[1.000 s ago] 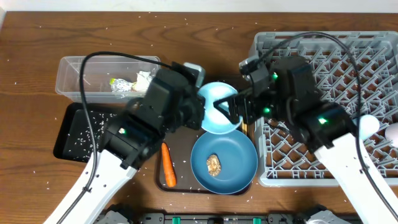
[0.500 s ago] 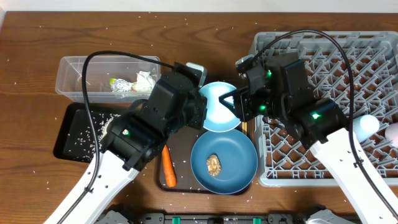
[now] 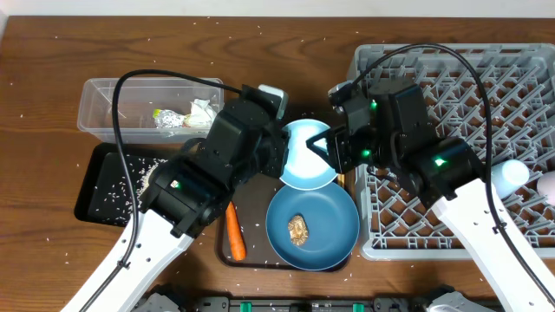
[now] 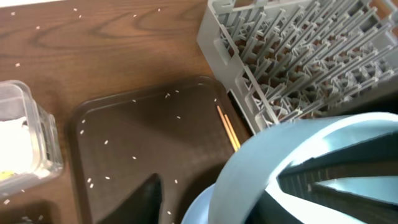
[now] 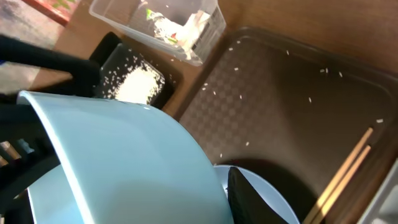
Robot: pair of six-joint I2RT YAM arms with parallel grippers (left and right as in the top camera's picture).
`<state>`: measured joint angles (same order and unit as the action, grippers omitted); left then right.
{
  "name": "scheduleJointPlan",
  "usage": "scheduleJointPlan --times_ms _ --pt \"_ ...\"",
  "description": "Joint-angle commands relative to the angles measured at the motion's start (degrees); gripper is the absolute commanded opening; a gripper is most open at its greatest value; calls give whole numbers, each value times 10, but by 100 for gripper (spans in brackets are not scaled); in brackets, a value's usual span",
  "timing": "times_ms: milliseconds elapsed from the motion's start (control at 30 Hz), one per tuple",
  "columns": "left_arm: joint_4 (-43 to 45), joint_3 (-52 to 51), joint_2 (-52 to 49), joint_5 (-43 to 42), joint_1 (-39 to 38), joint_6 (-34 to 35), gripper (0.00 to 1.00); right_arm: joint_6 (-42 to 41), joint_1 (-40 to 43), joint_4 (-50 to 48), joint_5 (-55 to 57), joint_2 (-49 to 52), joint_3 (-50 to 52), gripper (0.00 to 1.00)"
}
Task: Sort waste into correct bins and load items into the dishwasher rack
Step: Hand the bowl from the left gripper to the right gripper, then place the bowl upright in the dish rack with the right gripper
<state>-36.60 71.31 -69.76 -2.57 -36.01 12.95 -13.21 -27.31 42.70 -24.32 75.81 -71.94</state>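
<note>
Overhead view: a brown wooden table (image 3: 52, 52) sprinkled with white rice grains (image 3: 121, 182), two white robot arms reaching in from the near edge. At the table's middle both arms meet at a pale blue-white bowl (image 3: 305, 158), tipped on edge above a dark brown serving tray (image 3: 256, 208). The right gripper (image 3: 328, 149) pinches the bowl's right rim; in the right wrist view its dark finger (image 5: 249, 199) presses against the bowl wall. The left gripper (image 3: 282, 154) sits at the bowl's left rim with its jaws parted; in the left wrist view its one visible finger (image 4: 146, 199) stands clear of the bowl, the other hidden behind it. On the serving tray's near half lies a large blue plate (image 3: 329, 212) carrying a small brown food lump (image 3: 299, 230), with an orange carrot (image 3: 232, 232) just beside it. Thin wooden chopsticks (image 4: 227, 127) lie along the tray's right edge. Toward the table's far left corner, a clear tub (image 3: 95, 104) holds a crumpled napkin (image 3: 201, 111) and a yellow-green wrapper (image 3: 166, 118); a black tray (image 3: 91, 186) of rice sits just nearer. A grey pegged rack (image 3: 486, 78) fills the right side, with a light blue cup (image 3: 506, 178) and a pinkish-white cup (image 3: 548, 185) at its right edge.
</note>
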Motion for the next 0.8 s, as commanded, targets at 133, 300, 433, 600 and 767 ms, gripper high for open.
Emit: scheduleJointPlan --times_ms 133,300,433,600,767 --pt "0 5 9 33 2 -3 51 3 10 42 154 -31 -2 17" --pt "0 5 20 33 2 -3 52 -15 52 84 302 -61 -2 17" --pt "-2 5 24 33 2 -3 53 -27 91 100 442 -74 -2 17" --pt "-6 5 24 33 2 -3 52 -26 139 93 610 -72 -2 17" --pt "-6 5 24 33 2 -3 52 -26 171 57 724 -69 -2 15"
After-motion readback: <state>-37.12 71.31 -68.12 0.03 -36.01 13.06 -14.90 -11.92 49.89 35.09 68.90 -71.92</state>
